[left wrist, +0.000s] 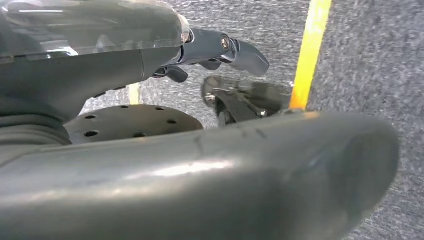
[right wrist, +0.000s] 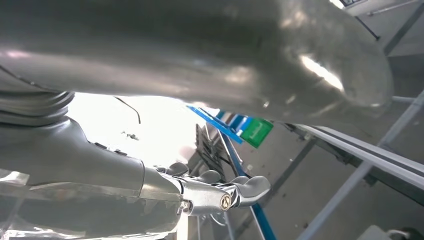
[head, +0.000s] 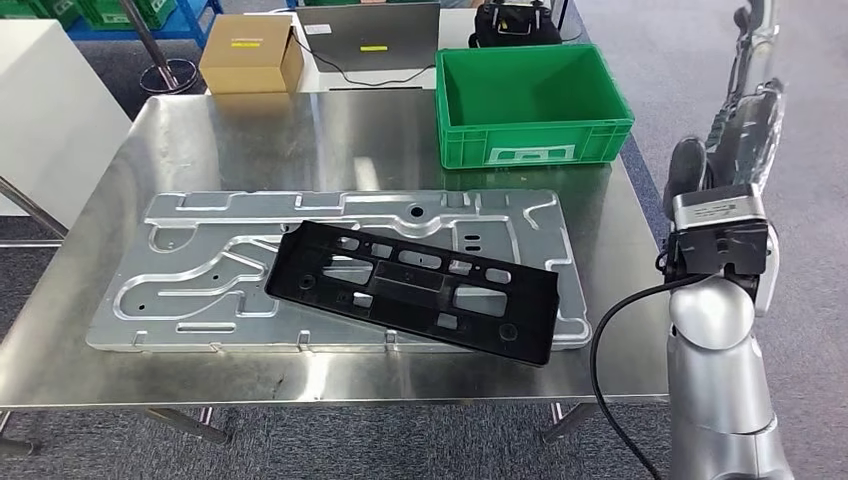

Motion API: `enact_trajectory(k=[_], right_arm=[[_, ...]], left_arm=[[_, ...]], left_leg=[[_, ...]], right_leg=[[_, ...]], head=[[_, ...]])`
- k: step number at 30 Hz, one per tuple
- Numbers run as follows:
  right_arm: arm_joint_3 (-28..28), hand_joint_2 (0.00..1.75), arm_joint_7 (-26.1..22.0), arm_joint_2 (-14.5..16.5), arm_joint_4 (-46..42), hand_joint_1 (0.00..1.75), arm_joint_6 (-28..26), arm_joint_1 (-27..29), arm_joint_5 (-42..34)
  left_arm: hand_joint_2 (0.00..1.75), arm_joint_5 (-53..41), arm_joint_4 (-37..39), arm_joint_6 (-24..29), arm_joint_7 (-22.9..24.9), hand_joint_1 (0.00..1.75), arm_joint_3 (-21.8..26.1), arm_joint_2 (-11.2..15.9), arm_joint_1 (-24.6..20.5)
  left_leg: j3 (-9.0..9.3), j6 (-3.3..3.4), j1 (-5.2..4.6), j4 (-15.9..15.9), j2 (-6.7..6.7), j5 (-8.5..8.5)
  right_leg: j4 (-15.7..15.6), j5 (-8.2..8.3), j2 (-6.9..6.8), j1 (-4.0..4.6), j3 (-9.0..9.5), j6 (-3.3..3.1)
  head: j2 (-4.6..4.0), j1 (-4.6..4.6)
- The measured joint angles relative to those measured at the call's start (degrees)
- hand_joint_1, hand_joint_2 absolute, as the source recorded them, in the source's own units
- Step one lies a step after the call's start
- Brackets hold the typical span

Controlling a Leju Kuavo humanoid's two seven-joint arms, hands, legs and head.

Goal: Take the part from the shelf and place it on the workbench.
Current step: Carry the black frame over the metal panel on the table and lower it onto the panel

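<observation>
I judged placement done: black part (head: 412,291) lay on the bench (head: 300,135); both hands seemingly held nothing, fingers apart.

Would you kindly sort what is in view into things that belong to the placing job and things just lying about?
Belonging to the job:
- black plastic part, lying across the metal panel
- steel workbench
- right hand, raised beside the workbench
- left hand, hanging over the floor

Lying about:
- metal panel
- green crate
- cardboard box
</observation>
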Motion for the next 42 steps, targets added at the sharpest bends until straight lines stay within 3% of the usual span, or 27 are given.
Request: enact_trajectory(k=[1,2,4,6,9,10,12,14,15,16,17,19,21,22,24,26,29,30,31,32,33,35,37,38,40,41,42], right_arm=[[-0.03,0.00,-0.02,0.10,0.21,0.00,0.07,0.23,-0.05],[-0.08,0.00,-0.06,0.21,0.40,0.00,0.10,0.44,-0.12],[-0.24,0.00,-0.36,0.40,0.69,0.00,0.09,0.80,-0.25],[-0.47,0.00,-0.94,0.55,0.93,0.00,0.08,1.05,-0.57],[-0.63,0.00,-1.84,0.87,1.24,0.00,0.33,1.73,-1.26],[-0.65,0.00,-2.09,0.98,1.29,0.00,0.43,2.04,-1.37],[-0.69,0.00,-2.48,1.08,1.32,0.00,0.50,2.58,-1.44],[-0.71,0.00,-2.84,1.17,1.17,0.00,0.56,3.23,-1.40],[-0.71,0.00,-2.96,1.22,0.97,0.00,0.68,3.66,-1.36],[-0.69,0.00,-3.02,1.27,0.68,0.00,0.88,4.07,-1.29],[-0.67,0.00,-3.03,1.31,0.31,0.00,1.15,4.36,-1.20],[-0.60,0.00,-2.93,1.41,-0.50,0.00,1.60,4.56,-1.04],[-0.38,0.00,-2.80,1.53,-1.36,0.00,1.81,4.58,-0.99],[-0.20,0.00,-2.77,1.59,-1.69,0.00,1.85,4.60,-0.99],[0.17,0.00,-2.75,1.72,-2.06,0.00,1.89,4.75,-0.99],[0.56,0.00,-2.74,1.94,-2.22,0.00,1.97,4.85,-0.99],[1.04,0.00,-2.74,2.21,-2.40,0.00,2.13,4.99,-0.99],[1.14,0.00,-2.73,2.25,-2.41,0.00,2.16,5.11,-1.01],[1.20,0.00,-2.72,2.30,-2.42,0.00,2.18,5.27,-1.07],[1.25,0.00,-2.70,2.33,-2.43,0.00,2.19,5.53,-1.18],[1.27,0.00,-2.67,2.36,-2.44,0.00,2.18,5.89,-1.38],[1.30,0.00,-2.62,2.43,-2.56,0.00,2.06,6.78,-1.89],[1.33,0.00,-2.63,2.55,-2.80,0.00,1.77,7.68,-2.30],[1.35,0.00,-2.64,2.61,-2.89,0.00,1.62,8.13,-2.45],[1.37,0.00,-2.62,2.75,-2.89,0.00,1.39,9.18,-2.79],[1.33,0.00,-2.58,2.79,-2.86,0.00,1.27,9.79,-2.99],[1.23,0.00,-2.54,2.82,-2.83,0.00,1.14,10.42,-3.18]], left_arm=[[0.00,0.00,0.00,0.00,0.03,0.00,0.16,0.02,0.02],[0.00,0.00,0.00,0.00,0.04,0.00,0.29,0.05,0.02],[0.00,-0.01,0.00,-0.01,-0.01,0.00,0.52,0.14,-0.08],[0.00,-0.02,0.00,-0.05,-0.16,0.00,0.73,0.25,-0.21],[0.00,-0.01,0.00,-0.12,-0.40,0.00,0.91,0.29,-0.07],[0.00,0.00,0.00,-0.14,-0.48,0.00,0.93,0.30,-0.05],[0.00,0.00,0.00,-0.21,-0.61,0.00,0.96,0.32,-0.11],[0.00,0.00,0.00,-0.26,-0.65,0.00,0.97,0.33,-0.12],[0.00,0.00,0.00,-0.26,-0.64,0.00,0.98,0.33,-0.09],[0.00,0.00,0.00,-0.26,-0.59,0.00,0.98,0.33,-0.07],[0.00,0.00,0.00,-0.25,-0.50,0.00,0.99,0.34,-0.07],[0.00,0.00,-0.01,-0.24,-0.27,0.00,1.01,0.32,-0.11],[0.00,0.00,-0.03,-0.23,-0.07,0.00,1.02,0.30,-0.20],[0.00,0.00,-0.04,-0.22,0.02,0.00,1.02,0.29,-0.23],[0.00,0.00,-0.04,-0.19,0.15,0.00,1.03,0.29,-0.20],[0.00,0.00,-0.04,-0.14,0.20,0.00,1.04,0.30,-0.15],[0.00,0.00,-0.04,-0.11,0.20,0.00,1.04,0.32,-0.15],[0.00,0.00,-0.04,-0.11,0.20,0.00,1.04,0.32,-0.16],[0.00,0.00,-0.04,-0.11,0.20,0.00,1.04,0.32,-0.16],[0.00,0.00,-0.04,-0.11,0.20,0.00,1.04,0.32,-0.17],[0.00,0.00,-0.04,-0.11,0.19,0.00,1.04,0.32,-0.18],[0.00,0.00,-0.04,-0.11,0.11,0.00,1.04,0.33,-0.30],[0.00,0.00,-0.04,-0.11,-0.02,0.00,1.08,0.34,-0.43],[0.00,0.00,-0.04,-0.10,-0.05,0.00,1.10,0.35,-0.46],[0.00,0.00,-0.04,-0.03,-0.05,0.00,1.14,0.34,-0.39],[0.00,0.00,-0.04,0.02,0.01,0.00,1.15,0.34,-0.36],[0.00,0.00,-0.04,0.07,0.05,0.00,1.16,0.33,-0.35]], left_leg=[[0.39,0.00,0.01,0.47,0.00,-0.08],[1.97,0.07,0.01,-1.42,0.01,0.86],[7.21,0.45,-0.04,-9.58,0.01,3.53],[10.34,0.92,-0.27,-15.18,-0.04,5.07],[10.16,1.84,-0.44,-15.89,0.00,6.24],[9.91,2.24,-0.38,-16.06,0.11,6.85],[8.90,2.93,-0.20,-16.43,0.35,8.30],[7.39,3.21,-0.29,-16.35,0.44,9.46],[6.60,3.20,-0.33,-16.25,0.45,9.96],[5.82,3.16,-0.36,-16.09,0.45,10.43],[5.03,3.09,-0.37,-15.88,0.45,10.86],[3.71,2.82,-0.39,-15.40,0.42,11.60],[2.94,2.30,-0.49,-15.16,0.34,12.27],[2.81,1.97,-0.50,-15.19,0.31,12.65],[2.70,1.22,-0.52,-15.51,0.27,13.53],[1.95,0.61,-0.47,-14.47,0.19,12.10],[-0.69,-0.04,-0.16,-5.56,0.17,3.92],[-1.24,-0.23,-0.08,-2.10,0.17,2.12],[-1.17,-0.37,-0.02,0.16,0.18,1.67],[-0.27,-0.45,0.02,0.66,0.18,2.50],[1.66,-0.45,0.07,-0.87,0.18,4.12],[7.79,-0.19,0.03,-8.50,0.17,5.92],[12.26,0.45,-0.19,-15.23,0.08,5.05],[12.89,0.82,-0.35,-16.64,0.03,4.59],[12.12,1.75,-0.32,-16.91,0.13,5.44],[11.61,2.29,-0.26,-16.94,0.25,6.12],[10.94,2.77,-0.17,-17.05,0.39,6.90]], right_leg=[[0.09,0.31,-0.01,0.02,-0.44,0.04],[0.18,0.61,0.00,0.03,-0.86,0.14],[0.36,1.23,0.03,0.08,-1.48,0.51],[0.42,1.88,0.00,0.18,-1.75,1.12],[0.06,2.94,0.00,0.02,-1.87,2.21],[0.31,2.49,0.05,-0.05,-2.11,2.54],[3.83,-1.48,0.15,-0.19,-3.50,3.04],[10.99,-7.08,0.16,-0.23,-5.46,3.39],[14.14,-8.56,0.16,-0.24,-5.92,3.52],[15.74,-8.80,0.16,-0.24,-5.60,3.57],[15.26,-8.01,0.16,-0.23,-4.21,3.52],[8.96,-5.95,0.17,-0.15,1.20,3.10],[1.94,-5.76,0.20,0.22,6.01,2.44],[0.16,-6.02,0.22,0.43,7.04,2.10],[-0.65,-5.34,0.19,0.53,6.89,1.34],[-1.20,-4.12,-0.06,0.25,6.11,0.43],[-1.41,-2.08,-0.30,0.09,3.91,-0.35],[-1.36,-1.44,-0.31,0.11,3.04,-0.33],[-1.30,-0.79,-0.32,0.12,2.15,-0.27],[-1.21,-0.17,-0.32,0.11,1.29,-0.15],[-1.08,0.44,-0.32,0.10,0.44,0.01],[-0.67,1.50,-0.30,0.17,-0.99,0.49],[-0.42,2.49,-0.36,0.28,-1.69,1.09],[-0.49,3.01,-0.40,0.31,-1.79,1.43],[-0.69,3.70,-0.37,0.19,-1.96,2.12],[-0.09,2.73,-0.28,0.10,-2.39,2.43],[1.52,0.60,-0.19,0.03,-3.09,2.69]], head=[[0.00,-0.01],[0.00,-0.01],[0.00,-0.01],[0.00,0.05],[0.00,0.08],[0.00,0.10],[0.00,0.19],[-0.01,0.26],[-0.01,0.26],[-0.01,0.25],[0.00,0.25],[0.00,0.24],[0.00,0.21],[0.00,0.25],[0.00,0.34],[0.00,0.33],[0.00,0.13],[0.00,0.12],[0.00,0.13],[0.00,0.11],[0.00,0.12],[0.00,0.11],[0.00,0.14],[0.00,0.08],[0.00,-0.04],[0.00,-0.05],[0.00,-0.03]])
